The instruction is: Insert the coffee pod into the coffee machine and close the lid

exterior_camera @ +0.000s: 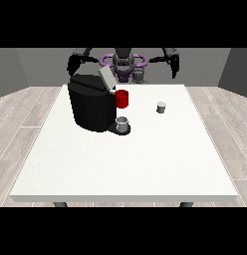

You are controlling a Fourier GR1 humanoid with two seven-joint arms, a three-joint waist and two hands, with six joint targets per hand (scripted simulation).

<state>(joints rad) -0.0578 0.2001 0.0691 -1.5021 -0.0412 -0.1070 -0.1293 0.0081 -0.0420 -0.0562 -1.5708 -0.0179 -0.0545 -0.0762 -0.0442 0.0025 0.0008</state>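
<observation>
coffee pod (pixel 161 107) on table (pixel 145 159), coffee machine (pixel 91 104) beside

A black coffee machine (pixel 91 105) stands on the far left part of the white table (pixel 125 164), its grey lid (pixel 106 77) tilted up and open. A red part (pixel 122 98) juts from its right side above a grey cup (pixel 123 123) on its base. The small grey coffee pod (pixel 161 107) stands apart to the right. Both hands, at the view's left (pixel 72 63) and at the view's right (pixel 174 63), hang raised at the table's far edge.

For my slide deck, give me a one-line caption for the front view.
Coffee machine with lid raised, small pod waiting apart on the white table, both robot hands raised behind.
</observation>
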